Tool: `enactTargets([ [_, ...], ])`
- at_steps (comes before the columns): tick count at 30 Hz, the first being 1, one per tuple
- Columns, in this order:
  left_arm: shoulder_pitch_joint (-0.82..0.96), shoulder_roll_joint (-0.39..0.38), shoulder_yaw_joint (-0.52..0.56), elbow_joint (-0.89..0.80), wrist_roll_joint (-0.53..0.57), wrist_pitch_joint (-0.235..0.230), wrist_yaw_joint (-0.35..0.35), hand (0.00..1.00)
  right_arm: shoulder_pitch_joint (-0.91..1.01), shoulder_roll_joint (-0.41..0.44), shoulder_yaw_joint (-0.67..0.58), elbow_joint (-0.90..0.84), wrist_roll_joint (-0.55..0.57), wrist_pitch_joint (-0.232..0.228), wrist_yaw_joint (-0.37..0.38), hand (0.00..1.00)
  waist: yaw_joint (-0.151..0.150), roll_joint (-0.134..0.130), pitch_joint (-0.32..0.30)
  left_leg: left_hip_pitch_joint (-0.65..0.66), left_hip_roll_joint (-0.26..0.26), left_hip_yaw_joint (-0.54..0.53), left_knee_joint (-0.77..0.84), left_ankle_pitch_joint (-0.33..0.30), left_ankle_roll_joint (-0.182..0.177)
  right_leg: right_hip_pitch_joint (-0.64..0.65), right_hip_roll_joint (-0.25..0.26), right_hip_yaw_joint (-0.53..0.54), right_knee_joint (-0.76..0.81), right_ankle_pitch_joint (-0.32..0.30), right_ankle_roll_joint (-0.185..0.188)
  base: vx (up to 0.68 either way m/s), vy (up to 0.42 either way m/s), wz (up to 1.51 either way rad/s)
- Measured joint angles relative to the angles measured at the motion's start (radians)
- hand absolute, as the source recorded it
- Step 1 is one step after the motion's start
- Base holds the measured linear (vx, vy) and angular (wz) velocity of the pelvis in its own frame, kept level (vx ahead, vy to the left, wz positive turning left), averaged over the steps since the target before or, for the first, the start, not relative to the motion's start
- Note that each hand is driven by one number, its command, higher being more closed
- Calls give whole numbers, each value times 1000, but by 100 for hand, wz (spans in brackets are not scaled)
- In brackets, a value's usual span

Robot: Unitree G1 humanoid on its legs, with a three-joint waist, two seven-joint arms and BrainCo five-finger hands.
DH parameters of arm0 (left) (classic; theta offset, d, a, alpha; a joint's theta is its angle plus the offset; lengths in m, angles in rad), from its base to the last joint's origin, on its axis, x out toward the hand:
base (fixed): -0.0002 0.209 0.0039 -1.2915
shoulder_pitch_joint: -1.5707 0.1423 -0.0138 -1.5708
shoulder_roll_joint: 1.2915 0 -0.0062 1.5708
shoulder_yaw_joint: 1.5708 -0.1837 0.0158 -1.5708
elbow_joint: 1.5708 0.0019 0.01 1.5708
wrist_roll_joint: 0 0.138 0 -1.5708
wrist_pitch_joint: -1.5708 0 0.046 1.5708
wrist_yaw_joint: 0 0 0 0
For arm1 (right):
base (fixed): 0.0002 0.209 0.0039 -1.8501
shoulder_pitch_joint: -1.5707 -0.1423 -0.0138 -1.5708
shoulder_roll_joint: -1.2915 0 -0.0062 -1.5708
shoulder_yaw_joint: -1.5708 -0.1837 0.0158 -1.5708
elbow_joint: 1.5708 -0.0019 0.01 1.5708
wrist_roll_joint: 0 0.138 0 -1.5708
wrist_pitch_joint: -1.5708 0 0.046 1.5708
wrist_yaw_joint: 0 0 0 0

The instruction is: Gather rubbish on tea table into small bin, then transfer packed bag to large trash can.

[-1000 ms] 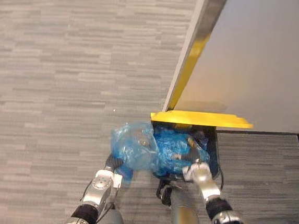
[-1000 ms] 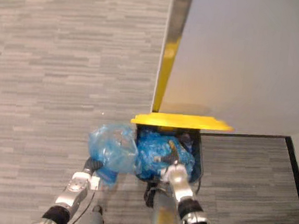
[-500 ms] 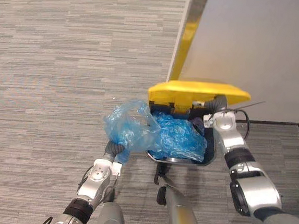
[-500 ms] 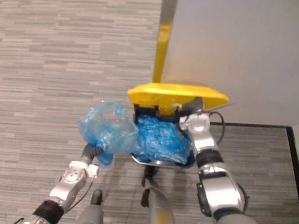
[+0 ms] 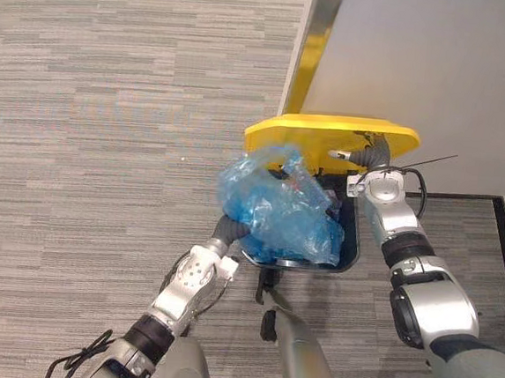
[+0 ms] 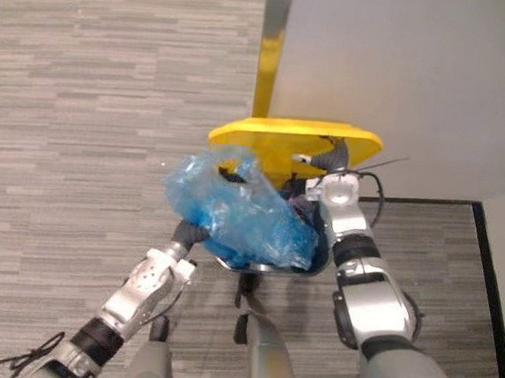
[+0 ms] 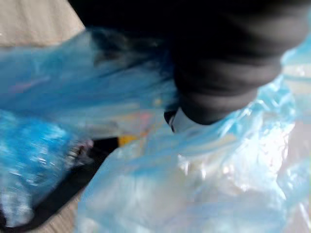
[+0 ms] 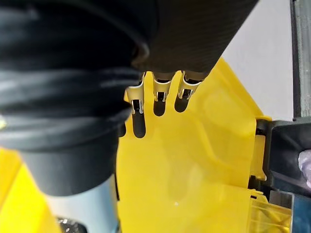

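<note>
A crumpled blue rubbish bag (image 5: 278,204) is held up over the mouth of the dark large trash can (image 5: 346,250), covering most of the opening. My left hand (image 5: 229,229) reaches in from the lower left, and its fingers are buried in the bag's plastic (image 7: 194,184). My right hand (image 5: 375,155) is at the can's far right side. Its fingers (image 8: 160,90) lie straight against the yellow lid (image 5: 328,129), which stands lifted behind the bag.
The can stands against a grey wall panel (image 5: 423,62) with a metal and yellow edge strip (image 5: 314,44). Grey striped carpet (image 5: 106,141) stretches to the left. A black line (image 5: 498,210) borders the floor at the right.
My left hand has lifted the blue bag up and to the right, over the can's opening. My right hand rose from inside the can to the yellow lid and stays there.
</note>
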Motion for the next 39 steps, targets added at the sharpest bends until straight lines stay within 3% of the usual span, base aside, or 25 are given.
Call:
enactTargets([
  [6, -117, -41, -64, 15, 9, 0, 33, 100, -17, 1, -1, -45, 1, 2, -16, 0, -4, -11, 39, -19, -6, 27, 36, -14, -16, -14, -6, 17, 8, 0, -1, 59, 50, -6],
  [14, -333, -98, -80, 254, 61, 31, 69, 100, 21, 34, 3, -254, 2, 14, -30, 0, -31, -47, 68, -128, -4, 74, 138, -35, -38, -99, -20, 23, 60, -3, -20, 51, 14, 0],
  [18, -412, -129, -72, 355, 115, 45, 87, 100, 27, 47, 40, -345, 3, 13, -35, 0, -33, -51, 72, -186, 3, 83, 176, -57, -37, -152, -19, 23, 74, -5, -24, 13, -7, -4],
  [19, -413, -130, -69, 362, 123, 47, 87, 0, 28, 50, 40, -352, 3, 14, -35, 0, -33, -51, 72, -190, 4, 83, 178, -58, -38, -155, -17, 23, 74, -5, -24, 59, -34, -7],
  [27, -426, -178, -22, 573, 317, 120, 89, 0, 30, 80, 61, -470, 12, 12, -44, 0, -37, -51, 72, -241, 44, 110, 194, -66, -57, -217, 12, 25, 77, -3, -28, 85, -36, -10],
  [31, -427, -217, 14, 590, 459, 142, 90, 0, 29, 80, 76, -477, 13, 10, -49, 0, -40, -51, 72, -240, 46, 119, 187, -65, -61, -223, 13, 27, 77, -2, -38, 82, -6, -3],
  [39, -419, -243, 88, 639, 579, 190, 129, 0, 14, 76, 111, -477, 16, 10, -51, 0, -44, -51, 72, -218, 43, 143, 157, -57, -73, -223, 12, 37, 78, 1, -43, 72, 9, -3],
])
